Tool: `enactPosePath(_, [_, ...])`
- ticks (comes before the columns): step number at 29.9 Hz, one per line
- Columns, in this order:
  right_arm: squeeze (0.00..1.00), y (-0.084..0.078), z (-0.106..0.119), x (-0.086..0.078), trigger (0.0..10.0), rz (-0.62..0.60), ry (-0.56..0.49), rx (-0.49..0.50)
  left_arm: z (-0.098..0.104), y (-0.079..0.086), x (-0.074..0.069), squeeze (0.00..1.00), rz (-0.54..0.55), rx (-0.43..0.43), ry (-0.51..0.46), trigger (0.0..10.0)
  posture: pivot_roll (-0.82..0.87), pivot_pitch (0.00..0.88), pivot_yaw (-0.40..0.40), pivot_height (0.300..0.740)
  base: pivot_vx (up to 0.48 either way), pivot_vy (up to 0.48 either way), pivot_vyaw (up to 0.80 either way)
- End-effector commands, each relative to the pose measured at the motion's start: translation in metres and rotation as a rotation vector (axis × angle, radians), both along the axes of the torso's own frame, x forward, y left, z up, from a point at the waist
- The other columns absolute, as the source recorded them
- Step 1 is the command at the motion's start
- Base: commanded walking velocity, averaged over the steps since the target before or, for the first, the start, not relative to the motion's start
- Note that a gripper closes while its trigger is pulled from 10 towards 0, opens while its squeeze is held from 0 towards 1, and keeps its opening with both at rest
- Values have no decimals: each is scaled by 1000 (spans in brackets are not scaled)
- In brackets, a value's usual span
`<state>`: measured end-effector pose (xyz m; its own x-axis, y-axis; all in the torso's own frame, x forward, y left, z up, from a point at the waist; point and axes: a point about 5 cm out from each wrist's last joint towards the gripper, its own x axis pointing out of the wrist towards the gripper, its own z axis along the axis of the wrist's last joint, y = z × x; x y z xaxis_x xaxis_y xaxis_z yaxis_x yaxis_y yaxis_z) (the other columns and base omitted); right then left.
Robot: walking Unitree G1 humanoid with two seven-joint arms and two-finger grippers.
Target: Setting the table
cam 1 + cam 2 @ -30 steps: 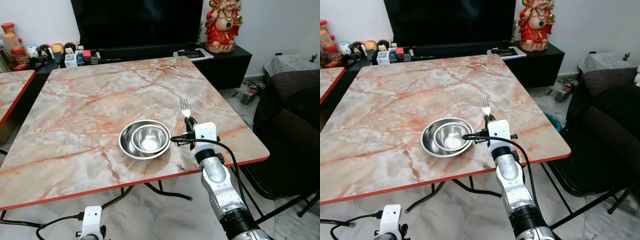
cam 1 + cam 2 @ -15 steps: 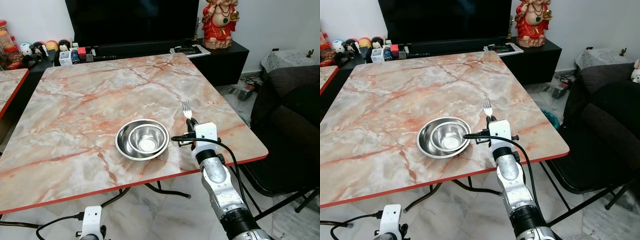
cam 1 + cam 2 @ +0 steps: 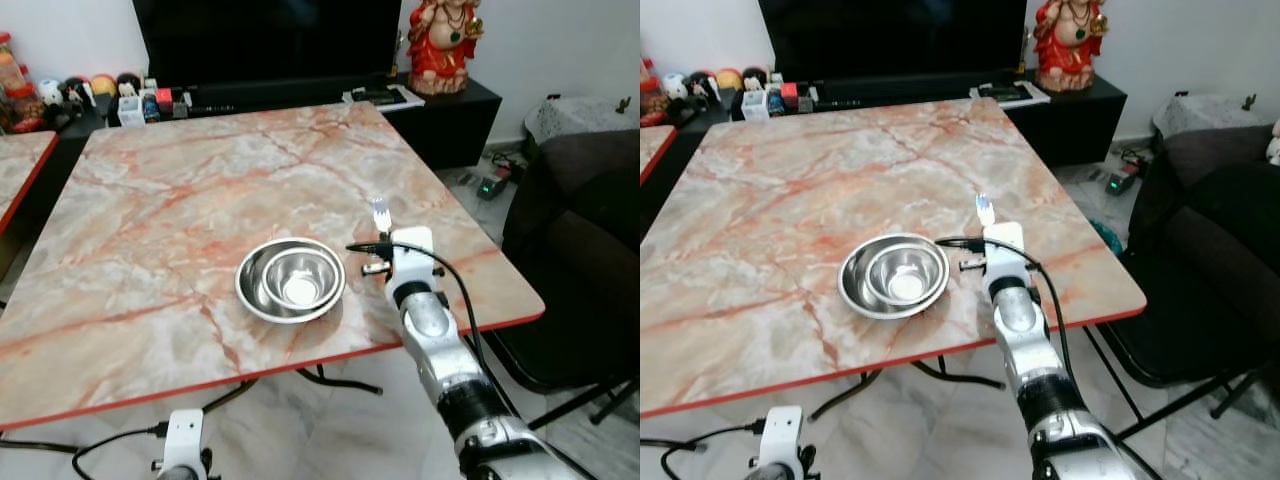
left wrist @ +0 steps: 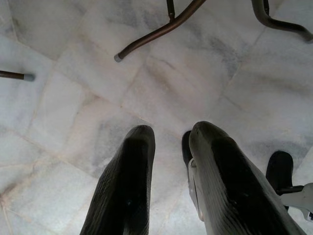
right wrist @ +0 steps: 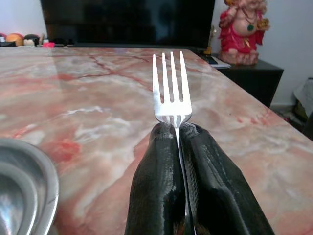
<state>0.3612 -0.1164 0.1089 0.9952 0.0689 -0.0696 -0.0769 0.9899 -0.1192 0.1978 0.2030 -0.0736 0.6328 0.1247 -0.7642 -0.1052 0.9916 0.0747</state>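
We hold the fork (image 5: 171, 87) in our right gripper (image 5: 178, 128), its fingers (image 5: 156, 186) pressed tight together around the handle so that only the tines stick out beyond the tips, pointing away across the marble counter (image 3: 180, 200). The gripper sits just beside the steel bowls (image 3: 291, 279), two nested one inside the other, on their right and toward the counter's near right corner. Our left gripper (image 4: 168, 142) hangs idle over the tiled floor (image 4: 73, 63), fingers slightly parted and holding nothing. The risk from here, as we judge it, lies in the release: the grip is far up the fork, so the handle may catch between the fingers, or the fork may land skewed or knock the bowls. Set too far right, it could slide off the edge.
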Motion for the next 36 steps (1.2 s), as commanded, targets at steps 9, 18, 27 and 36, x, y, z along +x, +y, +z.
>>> enactPosePath(9, [0, -3, -2, 13, 10000, 8, 100, 43, 0, 5, -3, 0, 4, 5, 4, 10000, 6, 0, 16, 719, 0, 0, 0])
enactPosePath(18, [0, 0, -7, 13, 10000, 45, 138, 41, -2, 8, -8, 0, 7, 11, 11, 10000, 23, 0, 14, 719, 0, 0, 0])
enactPosePath(27, [0, 0, -13, 11, 10000, 70, 163, 24, -6, 11, -19, 0, 12, 19, 22, 10000, 43, 0, 5, 719, 0, 0, 0])
enactPosePath(36, [0, 0, -23, 6, 10000, 62, 194, 26, -10, 16, -29, 0, 11, 30, 39, 10000, 57, 20, 12, 719, 0, 0, 0])
